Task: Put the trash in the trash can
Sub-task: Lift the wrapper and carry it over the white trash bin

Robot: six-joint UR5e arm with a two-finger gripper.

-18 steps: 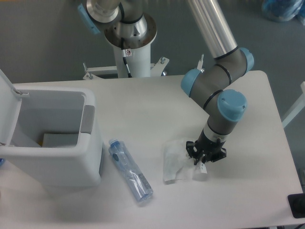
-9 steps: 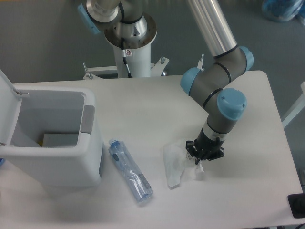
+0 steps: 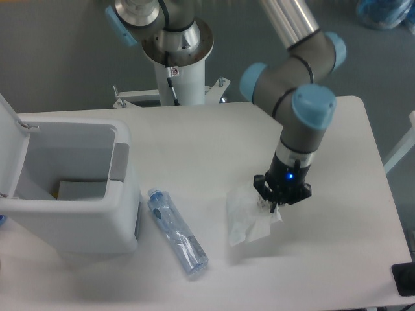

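Fixed camera, looking down on a white table [image 3: 194,155]. Compared with half a second ago, the arm's wrist has straightened to stand more upright, a small blue light now shows on it, and the hand [image 3: 277,206] sits slightly higher. The crumpled clear plastic wrapper [image 3: 247,216] has changed shape: its right edge is now gathered up at the hand, and the rest hangs and spreads down to the left, its lower part clear of the table.

The arm comes in from the top of the view, bends at two blue-capped joints, and points the hand straight down over the right half of the table. The hand's fingers are clenched on the wrapper's upper right corner.

The flattened clear bottle [image 3: 177,231] with a blue cap lies diagonally on the table, left of the wrapper and apart from it. Just left of the bottle stands the white trash can [image 3: 78,188], lid open, well apart from the hand.
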